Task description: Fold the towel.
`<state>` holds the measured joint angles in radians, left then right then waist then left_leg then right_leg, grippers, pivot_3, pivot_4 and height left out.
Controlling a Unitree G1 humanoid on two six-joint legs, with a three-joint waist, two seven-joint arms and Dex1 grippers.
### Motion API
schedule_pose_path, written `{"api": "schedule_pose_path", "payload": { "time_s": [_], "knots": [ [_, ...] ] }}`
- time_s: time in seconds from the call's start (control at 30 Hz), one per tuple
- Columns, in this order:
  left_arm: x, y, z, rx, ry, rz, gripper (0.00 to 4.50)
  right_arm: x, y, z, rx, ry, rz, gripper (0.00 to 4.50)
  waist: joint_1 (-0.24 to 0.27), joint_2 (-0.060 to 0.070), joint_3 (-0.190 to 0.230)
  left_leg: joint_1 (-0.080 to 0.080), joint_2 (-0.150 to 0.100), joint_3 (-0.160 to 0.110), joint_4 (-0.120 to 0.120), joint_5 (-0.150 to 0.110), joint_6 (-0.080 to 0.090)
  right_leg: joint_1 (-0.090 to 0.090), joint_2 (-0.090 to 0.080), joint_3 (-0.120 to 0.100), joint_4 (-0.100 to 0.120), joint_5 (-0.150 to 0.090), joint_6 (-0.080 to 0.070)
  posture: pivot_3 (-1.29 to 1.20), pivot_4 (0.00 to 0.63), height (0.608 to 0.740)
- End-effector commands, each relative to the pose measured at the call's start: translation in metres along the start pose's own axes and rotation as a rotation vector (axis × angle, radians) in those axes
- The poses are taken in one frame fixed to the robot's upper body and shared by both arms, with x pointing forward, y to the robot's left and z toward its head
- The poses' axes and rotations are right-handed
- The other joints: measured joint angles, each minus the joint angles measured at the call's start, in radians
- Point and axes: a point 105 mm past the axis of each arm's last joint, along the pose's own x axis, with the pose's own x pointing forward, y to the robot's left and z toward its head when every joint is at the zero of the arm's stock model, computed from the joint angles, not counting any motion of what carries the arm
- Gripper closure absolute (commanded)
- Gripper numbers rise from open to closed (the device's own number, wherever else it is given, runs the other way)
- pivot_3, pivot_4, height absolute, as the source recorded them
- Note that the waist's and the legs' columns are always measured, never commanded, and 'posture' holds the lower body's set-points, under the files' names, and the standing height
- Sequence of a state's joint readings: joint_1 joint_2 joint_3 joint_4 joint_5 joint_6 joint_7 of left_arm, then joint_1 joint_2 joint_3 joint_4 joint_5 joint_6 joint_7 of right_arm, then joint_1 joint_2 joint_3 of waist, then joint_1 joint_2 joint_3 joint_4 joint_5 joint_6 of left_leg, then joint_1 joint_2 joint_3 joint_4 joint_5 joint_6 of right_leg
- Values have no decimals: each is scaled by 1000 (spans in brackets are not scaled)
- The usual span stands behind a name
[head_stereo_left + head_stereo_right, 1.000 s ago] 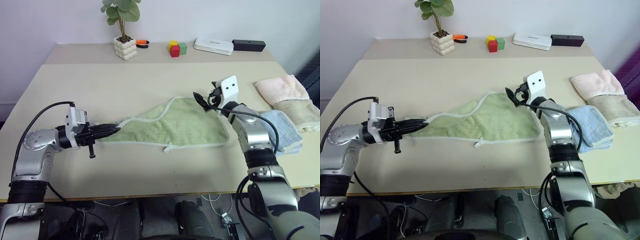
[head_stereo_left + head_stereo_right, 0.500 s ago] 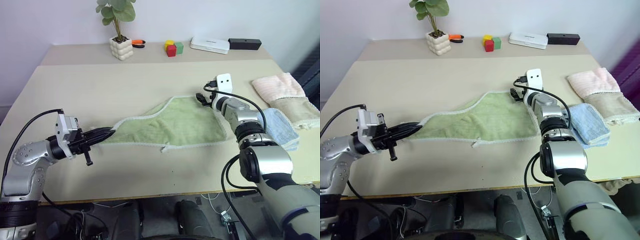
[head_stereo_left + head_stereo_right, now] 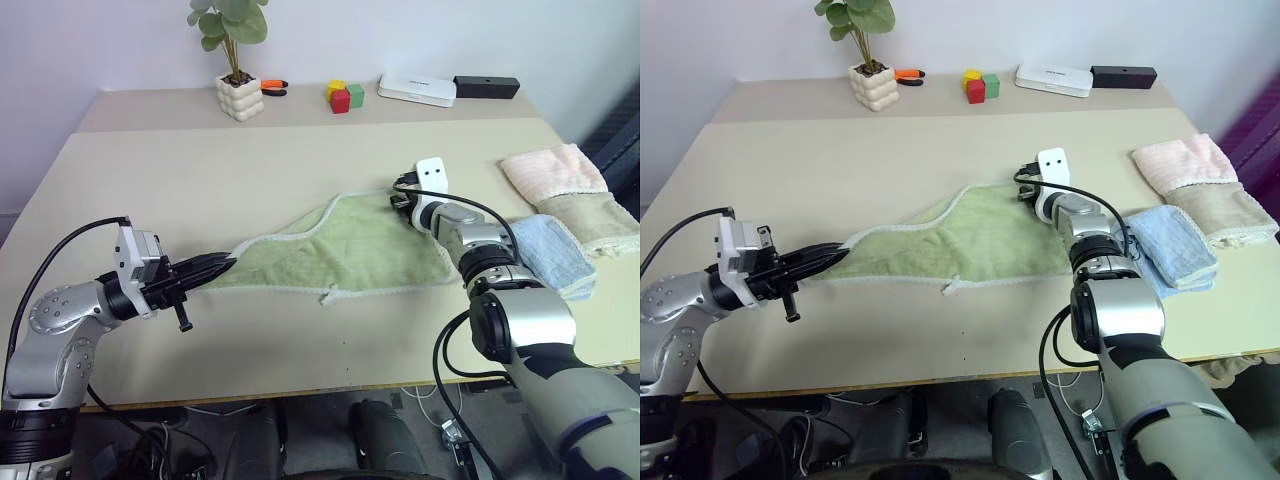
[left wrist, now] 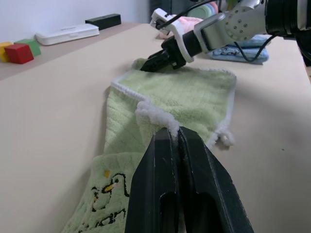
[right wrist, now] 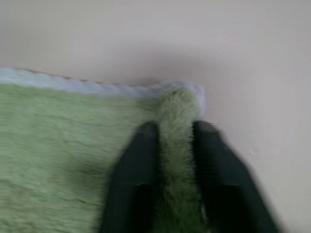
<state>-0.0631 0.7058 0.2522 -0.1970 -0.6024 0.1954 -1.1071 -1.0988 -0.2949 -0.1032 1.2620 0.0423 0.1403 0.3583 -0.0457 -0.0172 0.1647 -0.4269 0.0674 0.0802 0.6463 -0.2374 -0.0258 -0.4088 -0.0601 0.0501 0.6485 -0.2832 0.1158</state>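
Light green terry towel with whitish stitched edging (image 3: 345, 255) lay spread across middle of beige surface (image 3: 300, 160), drawn long between both arms, likely to flatten it before first fold.

Left gripper (image 3: 222, 266) reached level from near left, jaws clamped on left corner, beside small embroidered mark.

Right gripper (image 4: 151, 62) was stretched forward, tilted slightly down at far right corner; jaws pinched ridge of pile there. Grip looked shallow, could slip.

Pink, cream and blue cloths (image 3: 570, 215) lay stacked well apart, right.
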Motion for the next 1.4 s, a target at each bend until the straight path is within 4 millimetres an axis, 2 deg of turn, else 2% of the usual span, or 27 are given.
{"api": "schedule_pose_path", "payload": {
  "time_s": [0.03, 0.27, 0.37, 0.43, 0.63, 0.73, 0.8, 0.87, 0.93, 1.0, 1.13, 1.2, 1.3, 1.37, 1.4],
  "knots": [
    [2, -2, 11, 22, -30, -11, 4500, 0, 1, 17, -22, -50, -6, 4459, 1, 0, 0, 0, 0, 0, 0, 0, 0, 0, 0, 0, 0, 0, 0, 0, 150, 735],
    [-3, 6, 9, 33, -15, 36, 4500, -6, -10, 16, -90, -62, 11, 4459, 1, 0, 0, 0, 0, 0, 0, 0, 0, 0, 0, 0, 0, 0, 0, 0, 150, 735],
    [-17, 28, 8, 27, -9, 145, 4500, -16, -18, 18, -163, -90, 69, 4459, 4, 0, 0, 0, 0, 0, 0, 0, 0, 0, 0, 0, 0, 0, 0, 0, 150, 735],
    [-27, 48, 7, 45, 1, 236, 4500, -28, -17, 29, -195, -158, 140, 4459, 4, 0, 0, 0, 0, 0, 0, 0, 0, 0, 0, 0, 0, 0, 0, 0, 150, 735],
    [-41, 90, 9, 103, -11, 410, 4500, -78, -2, 57, -370, -363, 294, 4459, 3, 1, 1, 0, 0, 0, 0, 0, 0, 0, 0, 0, -1, 0, 1, 0, 150, 735],
    [-36, 98, 6, 133, -7, 426, 4500, -94, 5, 55, -446, -404, 320, 4459, 2, 1, 1, 0, 0, 0, 0, 0, 0, 0, 0, 0, -1, 0, 1, 0, 150, 735],
    [-29, 100, 4, 146, -10, 420, 4500, -104, 17, 50, -431, -414, 407, 4459, 4, 1, 1, 0, 0, 0, 0, 0, 0, 0, 0, 0, -1, 0, 1, 0, 150, 735],
    [-23, 101, 2, 158, -8, 406, 4500, -113, 22, 54, -402, -457, 443, 4459, 7, 0, 1, 0, 0, 0, 0, 0, 0, 0, 0, 0, -1, 0, 1, 0, 150, 735],
    [-16, 111, -1, 181, 4, 429, 4500, -112, 22, 59, -386, -481, 443, 4459, 9, 0, 1, 0, 0, 0, 1, 0, 0, 0, 0, 0, 0, 0, 1, 0, 150, 735],
    [-8, 130, -6, 191, 37, 474, 4500, -99, 19, 71, -391, -508, 381, 4459, 13, 0, 1, 0, 0, 0, 3, 0, 0, 1, 0, 0, 1, 0, 1, 0, 150, 735],
    [7, 166, 9, 245, 28, 594, 4500, -72, 13, 103, -424, -562, 220, 4459, 11, 0, 1, 0, 0, 0, 2, 1, -1, 1, 1, 0, 1, 0, 1, 0, 150, 735],
    [13, 187, 24, 330, 81, 685, 4500, -60, 9, 128, -468, -608, 92, 4459, 10, -2, 2, -1, -1, 0, 2, 1, -1, 0, 1, 0, 0, 0, 1, 0, 150, 735],
    [16, 208, 71, 473, 47, 809, 4500, -61, -2, 164, -481, -693, -74, 4459, 7, -2, 3, -5, -1, 0, 1, 1, -1, -5, 1, -1, 0, 0, 1, 0, 150, 735],
    [12, 214, 105, 574, 4, 850, 4500, -75, -12, 189, -462, -793, -135, 4459, 5, -2, 3, -13, -1, 0, 1, 1, -2, -12, 1, -1, 0, 0, 2, 0, 150, 735],
    [8, 214, 119, 615, -17, 858, 4500, -83, -15, 199, -450, -845, -140, 4459, 3, -2, 3, -19, -1, 0, 2, 5, -9, -19, 0, -1, 2, 0, 2, 0, 150, 735]
  ]
}}
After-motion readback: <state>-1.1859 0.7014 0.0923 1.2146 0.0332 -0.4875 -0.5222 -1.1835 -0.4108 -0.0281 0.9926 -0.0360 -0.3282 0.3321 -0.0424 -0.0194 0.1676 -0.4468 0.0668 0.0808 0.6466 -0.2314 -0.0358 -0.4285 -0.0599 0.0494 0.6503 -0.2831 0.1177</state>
